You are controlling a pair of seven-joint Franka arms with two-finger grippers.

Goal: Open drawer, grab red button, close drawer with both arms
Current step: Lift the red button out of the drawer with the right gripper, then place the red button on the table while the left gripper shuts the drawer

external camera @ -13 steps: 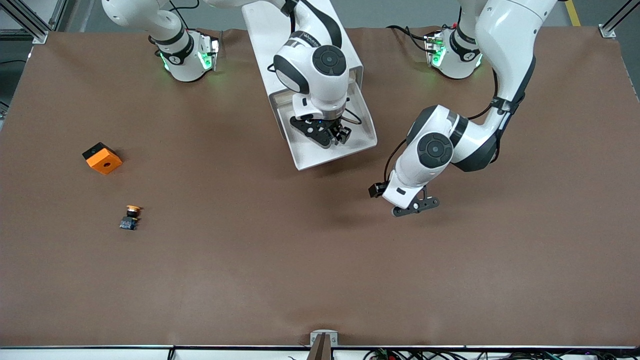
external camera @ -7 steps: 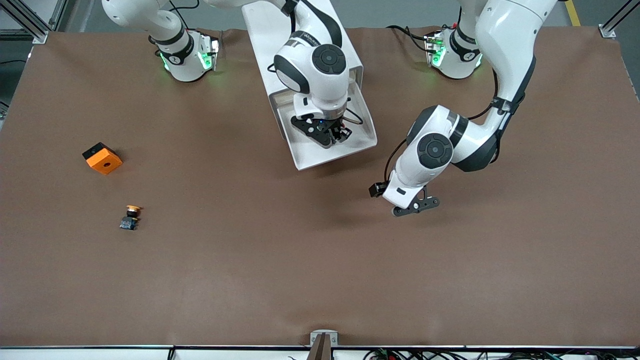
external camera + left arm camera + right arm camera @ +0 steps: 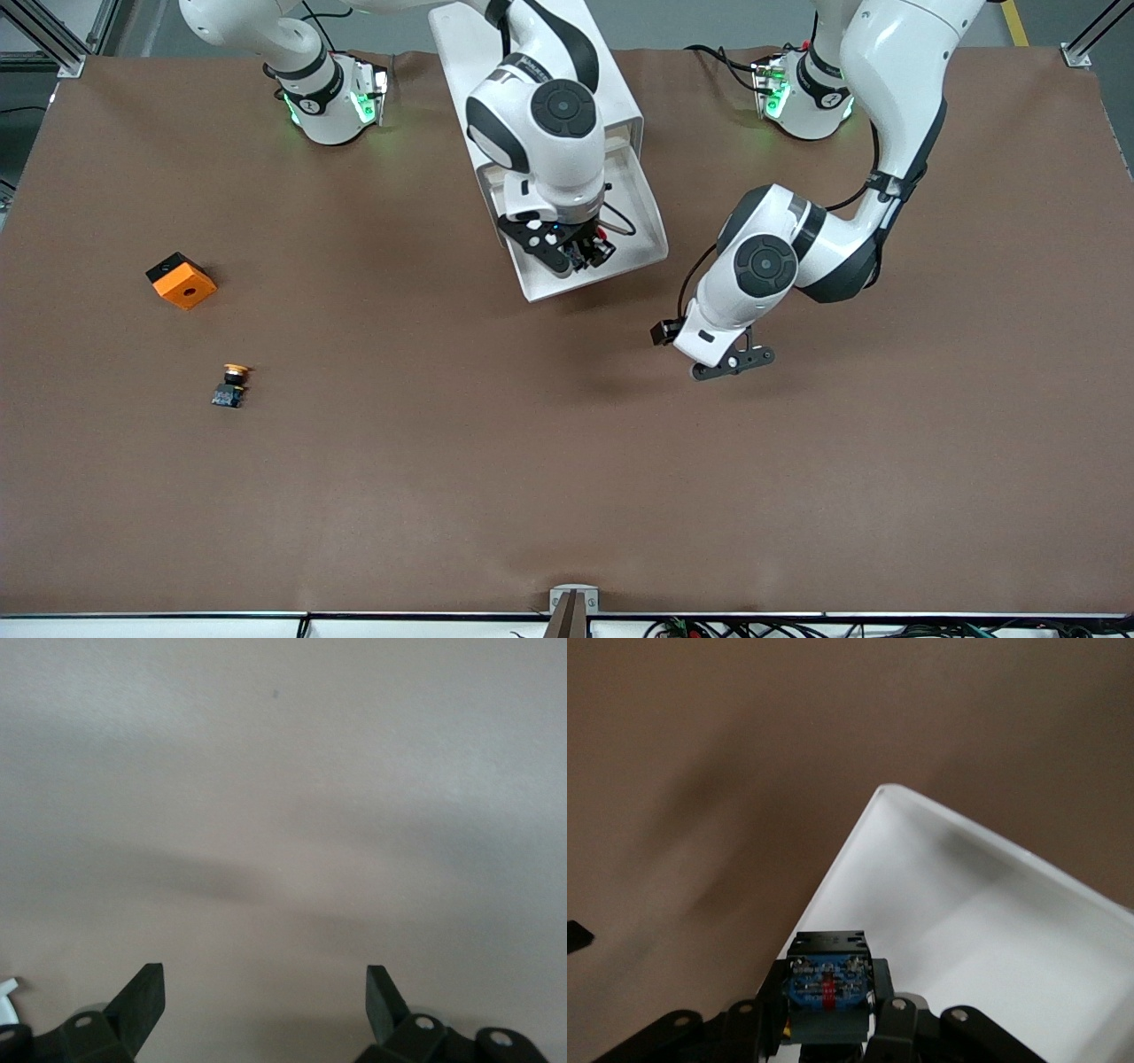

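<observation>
The drawer [image 3: 645, 232] stands pulled out of the white cabinet [image 3: 469, 53], its white tray open. My right gripper [image 3: 574, 255] hangs over the tray near its front edge and is shut on the button [image 3: 595, 252]. In the right wrist view the button's black and blue-grey body [image 3: 828, 985] sits between the fingers of the right gripper [image 3: 828, 1014], over the tray's corner [image 3: 983, 921]; a red part shows in its middle. My left gripper [image 3: 733, 363] is open and empty over bare table beside the drawer's front, and the left wrist view shows it [image 3: 266, 1001] over bare mat.
An orange cube with a hole [image 3: 181, 280] and a button with an orange-yellow cap [image 3: 231, 385] lie on the brown mat toward the right arm's end of the table. Both arm bases stand along the table's back edge.
My right gripper has risen and shifted toward the drawer's front edge with the button in it. My left gripper has shifted only slightly.
</observation>
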